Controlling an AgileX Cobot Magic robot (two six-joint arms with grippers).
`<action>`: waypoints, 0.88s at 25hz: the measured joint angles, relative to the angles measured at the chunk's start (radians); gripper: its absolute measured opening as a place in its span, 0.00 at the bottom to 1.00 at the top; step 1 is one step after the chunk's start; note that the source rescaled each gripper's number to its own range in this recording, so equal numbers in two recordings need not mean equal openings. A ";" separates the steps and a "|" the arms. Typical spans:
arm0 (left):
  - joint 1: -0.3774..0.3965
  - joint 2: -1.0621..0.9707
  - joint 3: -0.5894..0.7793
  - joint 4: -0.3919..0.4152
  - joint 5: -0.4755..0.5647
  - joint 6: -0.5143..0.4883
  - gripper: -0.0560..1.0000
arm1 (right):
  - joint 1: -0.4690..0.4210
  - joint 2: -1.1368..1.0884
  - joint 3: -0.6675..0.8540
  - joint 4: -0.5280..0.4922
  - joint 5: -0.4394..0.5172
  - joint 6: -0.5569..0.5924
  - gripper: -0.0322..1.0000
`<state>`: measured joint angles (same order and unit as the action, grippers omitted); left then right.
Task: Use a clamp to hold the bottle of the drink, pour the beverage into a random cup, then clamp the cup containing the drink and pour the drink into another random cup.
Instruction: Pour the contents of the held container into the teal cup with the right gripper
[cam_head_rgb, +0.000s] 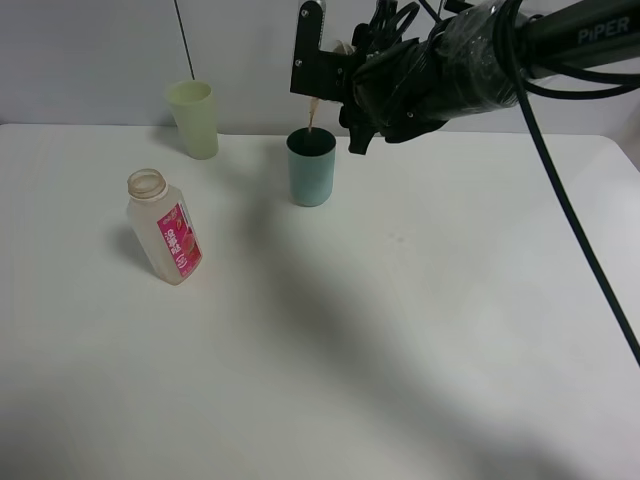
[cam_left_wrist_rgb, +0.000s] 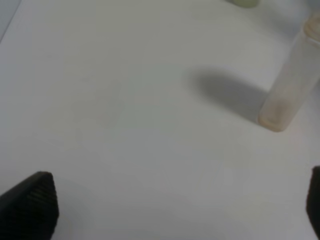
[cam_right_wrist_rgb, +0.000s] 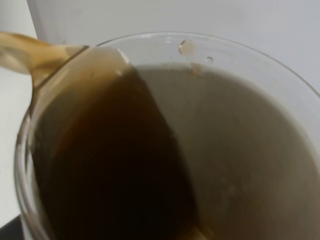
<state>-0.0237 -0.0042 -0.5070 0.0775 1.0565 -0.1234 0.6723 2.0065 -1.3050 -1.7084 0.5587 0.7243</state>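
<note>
My right gripper is shut on a clear cup and holds it tilted above the teal cup. A thin brown stream runs from the clear cup's lip into the teal cup. In the right wrist view the brown drink lies against the lower side of the clear cup and spills over its rim. The open, nearly empty bottle with a pink label stands at the left; it also shows in the left wrist view. My left gripper is open and empty over bare table.
A pale yellow-green cup stands at the back left, near the wall. The white table stretches wide in front of the cups. My right arm's cable hangs down the right side.
</note>
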 joint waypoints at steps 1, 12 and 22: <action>0.000 0.000 0.000 0.000 0.000 0.000 1.00 | 0.000 0.000 0.000 0.000 0.000 -0.007 0.03; 0.000 0.000 0.000 0.000 0.000 0.000 1.00 | 0.000 0.000 -0.002 0.000 0.001 -0.066 0.03; 0.000 0.000 0.000 0.000 0.000 0.000 1.00 | 0.010 0.000 -0.011 0.000 -0.004 -0.112 0.03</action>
<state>-0.0237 -0.0042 -0.5070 0.0775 1.0565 -0.1234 0.6827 2.0065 -1.3159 -1.7084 0.5544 0.6127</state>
